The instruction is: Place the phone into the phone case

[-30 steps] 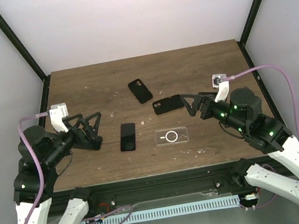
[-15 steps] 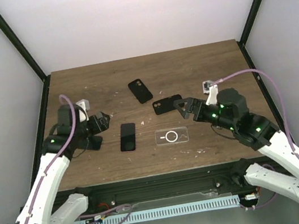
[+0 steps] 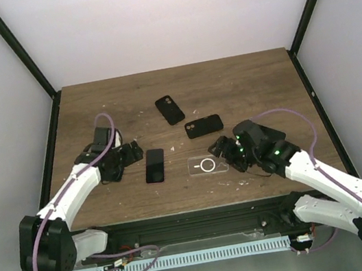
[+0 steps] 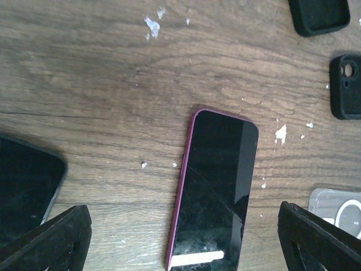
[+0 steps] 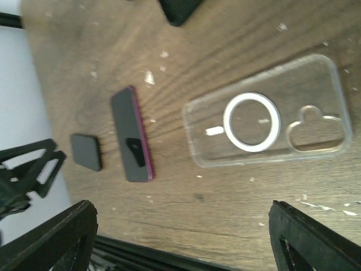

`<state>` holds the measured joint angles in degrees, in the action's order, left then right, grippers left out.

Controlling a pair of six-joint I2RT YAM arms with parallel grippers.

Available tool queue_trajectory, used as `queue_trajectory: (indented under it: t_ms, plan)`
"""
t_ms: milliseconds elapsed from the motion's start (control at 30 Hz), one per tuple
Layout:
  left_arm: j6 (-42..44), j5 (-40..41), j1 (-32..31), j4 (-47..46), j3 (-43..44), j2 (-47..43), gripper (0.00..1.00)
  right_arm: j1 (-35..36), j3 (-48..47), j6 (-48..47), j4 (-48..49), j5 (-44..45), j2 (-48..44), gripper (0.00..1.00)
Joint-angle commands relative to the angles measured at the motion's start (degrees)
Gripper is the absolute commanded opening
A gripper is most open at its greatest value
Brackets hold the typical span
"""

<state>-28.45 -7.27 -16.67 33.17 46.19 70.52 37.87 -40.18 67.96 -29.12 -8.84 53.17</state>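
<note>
While its fingers (image 4: 52,236) stand spread wide with nothing between them, the left gripper (image 3: 130,153) is lined up on the phone (image 4: 216,194), which lies flat and untouched on the table (image 3: 255,81) in the gap ahead, at its 3 o'clock in the top view. The right gripper (image 3: 222,148) is equally released, its fingers (image 5: 54,236) empty. The phone case (image 5: 265,117) lies flat just at its 8 o'clock, not visibly touched.

The step in hand looks like the first grasp. It would go best by closing across the phone's long edges near one end, since the slab is thin, glossy and likely to skate on the wood. The right arm would do well to pin or hold a rim of the case, which is light and apt to slide. Whether the case's open side faces up cannot be told.

From the case, the phone is at 9 o'clock, well apart, and two black covers (image 3: 203,126) sit around 12 o'clock.
</note>
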Motion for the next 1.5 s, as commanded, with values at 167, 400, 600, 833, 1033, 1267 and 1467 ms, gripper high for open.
queue_trajectory:
  t_ms: [167, 400, 600, 833, 1033, 1267, 1467]
  plan:
    - [-1.6, -7.0, -0.8, -10.8, -3.4, 7.4, 0.89, 1.0, 3.2, -24.7, 17.2, -1.8, 6.6, 0.81]
    - [-2.5, -10.8, -1.3, -14.6, -5.8, 10.3, 0.85, -0.1, -8.3, -44.6, 8.8, 1.0, 22.8, 0.65]
    - [-3.6, -15.0, -1.3, -16.9, -7.8, 10.4, 0.85, -0.6, -17.9, -56.5, 2.7, -1.1, 35.1, 0.51]
    - [-5.2, -19.0, -1.3, -19.5, -10.1, 9.9, 0.84, -0.6, -25.6, -65.6, -3.6, -1.3, 46.3, 0.43]
    - [-4.6, -18.3, -1.3, -18.9, -10.0, 10.7, 0.84, -0.6, -26.5, -70.3, -3.5, -1.6, 49.7, 0.43]
    - [-5.3, -17.9, -1.3, -18.9, -10.6, 10.1, 0.83, -0.6, -27.8, -72.9, -5.5, -0.3, 53.5, 0.35]
    - [-5.0, -15.2, -1.3, -17.1, -10.3, 9.1, 0.82, -0.6, -28.6, -71.4, -5.4, -1.7, 53.7, 0.16]
